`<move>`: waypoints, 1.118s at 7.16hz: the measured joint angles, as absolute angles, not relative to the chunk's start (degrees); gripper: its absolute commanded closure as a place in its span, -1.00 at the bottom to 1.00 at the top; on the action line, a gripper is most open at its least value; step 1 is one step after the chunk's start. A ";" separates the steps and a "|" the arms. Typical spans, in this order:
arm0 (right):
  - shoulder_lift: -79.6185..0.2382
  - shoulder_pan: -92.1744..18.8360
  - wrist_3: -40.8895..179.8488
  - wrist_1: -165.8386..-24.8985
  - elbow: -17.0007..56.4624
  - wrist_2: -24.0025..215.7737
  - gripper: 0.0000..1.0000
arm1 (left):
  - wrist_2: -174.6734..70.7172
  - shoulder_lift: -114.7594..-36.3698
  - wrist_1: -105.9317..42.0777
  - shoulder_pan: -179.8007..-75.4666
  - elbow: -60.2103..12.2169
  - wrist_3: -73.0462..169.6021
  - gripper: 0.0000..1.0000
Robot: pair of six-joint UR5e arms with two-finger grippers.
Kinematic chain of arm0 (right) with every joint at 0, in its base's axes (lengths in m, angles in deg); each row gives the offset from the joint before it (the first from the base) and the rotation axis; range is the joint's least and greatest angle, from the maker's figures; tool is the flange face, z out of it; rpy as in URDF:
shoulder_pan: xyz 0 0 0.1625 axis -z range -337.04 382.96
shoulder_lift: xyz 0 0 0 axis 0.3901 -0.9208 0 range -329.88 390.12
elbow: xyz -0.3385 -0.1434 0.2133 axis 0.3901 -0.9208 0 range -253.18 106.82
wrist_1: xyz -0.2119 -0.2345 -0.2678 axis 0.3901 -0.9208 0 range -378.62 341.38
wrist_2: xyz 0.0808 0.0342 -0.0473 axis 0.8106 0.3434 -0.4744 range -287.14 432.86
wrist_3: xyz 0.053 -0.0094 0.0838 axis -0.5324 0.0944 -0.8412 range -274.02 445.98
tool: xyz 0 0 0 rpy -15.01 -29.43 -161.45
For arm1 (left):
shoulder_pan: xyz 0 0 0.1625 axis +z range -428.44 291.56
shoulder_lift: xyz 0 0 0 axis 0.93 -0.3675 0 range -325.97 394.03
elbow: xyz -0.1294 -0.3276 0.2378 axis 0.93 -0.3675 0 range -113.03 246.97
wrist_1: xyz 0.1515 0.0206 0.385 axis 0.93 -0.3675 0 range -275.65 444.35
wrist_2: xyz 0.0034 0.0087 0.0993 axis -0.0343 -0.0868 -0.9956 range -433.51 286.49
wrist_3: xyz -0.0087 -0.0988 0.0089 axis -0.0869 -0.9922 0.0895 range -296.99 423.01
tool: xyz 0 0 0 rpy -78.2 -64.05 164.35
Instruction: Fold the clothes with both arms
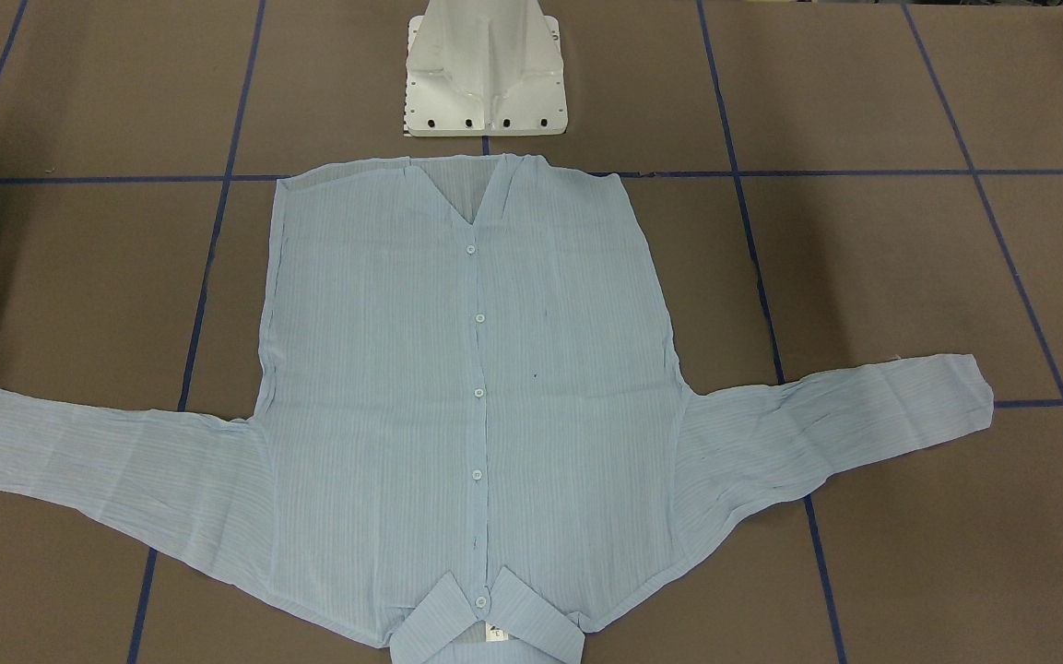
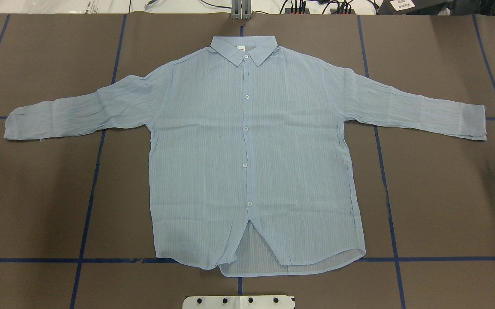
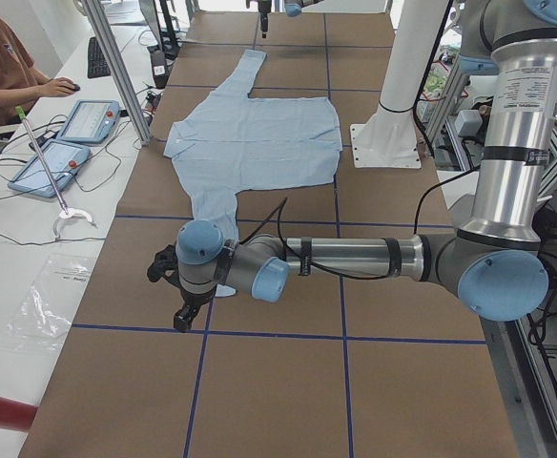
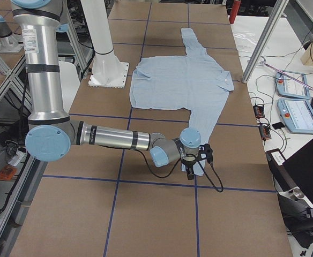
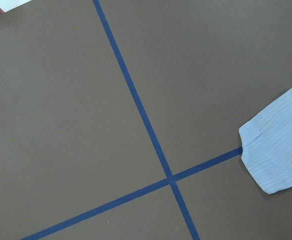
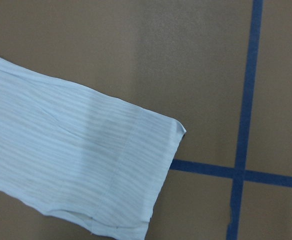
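Shirt (image 2: 247,150) flat, front up, buttoned, mid-table (image 2: 444,193); sleeves spread to both sides, collar on side away from robot base (image 2: 238,302). L gripper (image 3: 179,315) raised, near L cuff (image 5: 276,150). R gripper (image 4: 191,170) low, by R cuff (image 6: 136,175). Jaw opening, both: cannot tell.

There are one shirt (image 2: 299,150) with five buttons (image 2: 244,128) and two sleeves (image 2: 80,111), two arms (image 3: 355,256), one white base (image 1: 485,74), two tablets (image 3: 90,119) and one person (image 3: 2,57), at one table (image 2: 444,193).
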State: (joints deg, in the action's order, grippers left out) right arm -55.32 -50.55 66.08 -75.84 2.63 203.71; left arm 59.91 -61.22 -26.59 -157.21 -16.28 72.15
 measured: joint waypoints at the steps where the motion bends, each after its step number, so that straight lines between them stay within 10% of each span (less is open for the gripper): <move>1: -53.80 -48.81 65.04 -75.21 0.08 203.35 -0.98 | 59.91 -61.26 -26.76 -157.21 -16.30 72.15 -1.00; 3: -52.73 -46.81 64.51 -75.00 -2.55 203.20 -0.48 | 59.91 -61.32 -26.82 -157.21 -16.48 72.09 -1.00; 5: -52.61 -46.37 64.39 -75.04 -3.49 203.34 0.43 | 59.94 -61.33 -26.83 -157.21 -16.72 72.06 -1.00; 8: -52.08 -45.76 64.44 -75.09 -3.59 203.41 0.82 | 59.91 -61.33 -26.83 -157.21 -16.71 72.06 -1.00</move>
State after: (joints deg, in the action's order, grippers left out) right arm -52.08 -45.76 64.44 -75.09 -3.59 203.41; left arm 59.91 -61.33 -26.83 -157.21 -16.71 72.06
